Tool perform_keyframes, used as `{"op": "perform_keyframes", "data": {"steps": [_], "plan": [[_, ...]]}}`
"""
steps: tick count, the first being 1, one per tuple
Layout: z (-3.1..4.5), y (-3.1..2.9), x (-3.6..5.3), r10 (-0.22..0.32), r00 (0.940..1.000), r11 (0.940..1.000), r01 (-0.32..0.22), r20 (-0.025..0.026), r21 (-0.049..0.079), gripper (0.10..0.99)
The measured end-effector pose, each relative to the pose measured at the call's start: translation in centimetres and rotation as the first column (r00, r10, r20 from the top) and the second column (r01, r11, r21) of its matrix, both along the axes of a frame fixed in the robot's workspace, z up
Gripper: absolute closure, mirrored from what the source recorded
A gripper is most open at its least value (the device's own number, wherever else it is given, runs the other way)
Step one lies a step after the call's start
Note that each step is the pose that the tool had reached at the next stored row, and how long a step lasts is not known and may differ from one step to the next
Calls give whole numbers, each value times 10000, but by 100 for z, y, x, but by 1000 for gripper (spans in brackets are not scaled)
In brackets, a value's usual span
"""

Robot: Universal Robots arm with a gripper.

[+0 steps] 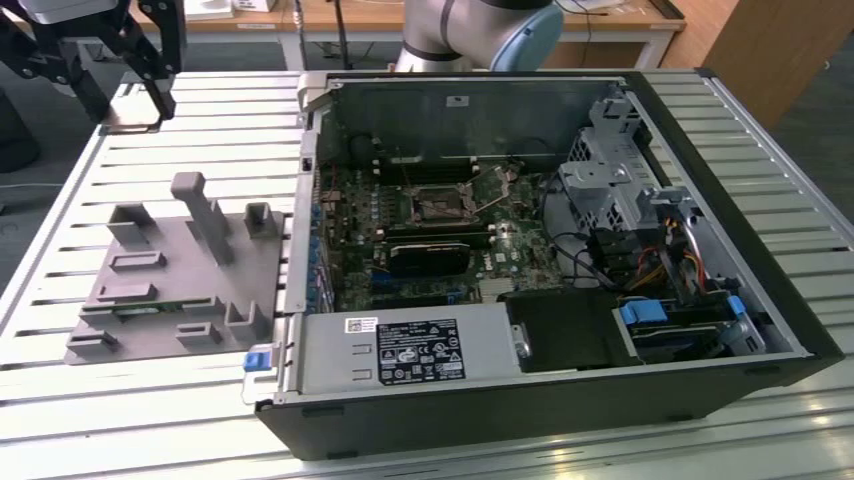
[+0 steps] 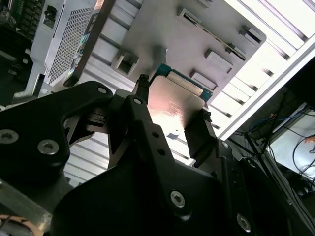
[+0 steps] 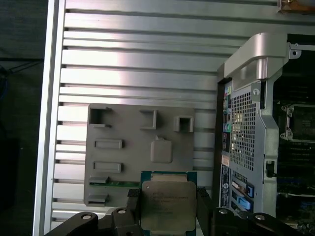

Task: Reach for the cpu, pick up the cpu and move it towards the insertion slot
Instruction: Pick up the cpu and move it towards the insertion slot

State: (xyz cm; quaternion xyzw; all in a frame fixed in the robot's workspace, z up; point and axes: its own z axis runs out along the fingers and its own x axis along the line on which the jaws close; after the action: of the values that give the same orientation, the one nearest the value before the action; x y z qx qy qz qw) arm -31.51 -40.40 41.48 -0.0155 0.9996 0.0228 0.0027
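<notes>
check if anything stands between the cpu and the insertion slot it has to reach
Yes: the computer case's side wall rises between them. The cpu, clamped in the fingers, hangs outside the case near the grey tray, and the insertion slot lies inside on the motherboard. Nothing visible covers the slot from above.

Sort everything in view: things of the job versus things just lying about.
Job: shiny silver square cpu, clamped between the black jaws; silvery-framed motherboard socket with dark centre.
Lying about: grey plastic tray of blocks; black computer case; slatted aluminium table.
</notes>
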Motion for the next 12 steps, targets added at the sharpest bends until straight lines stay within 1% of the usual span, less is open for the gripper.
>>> {"op": "perform_keyframes", "data": {"steps": [12], "plan": [[0,0,126,0,10000,10000,0,0,0,545]]}}
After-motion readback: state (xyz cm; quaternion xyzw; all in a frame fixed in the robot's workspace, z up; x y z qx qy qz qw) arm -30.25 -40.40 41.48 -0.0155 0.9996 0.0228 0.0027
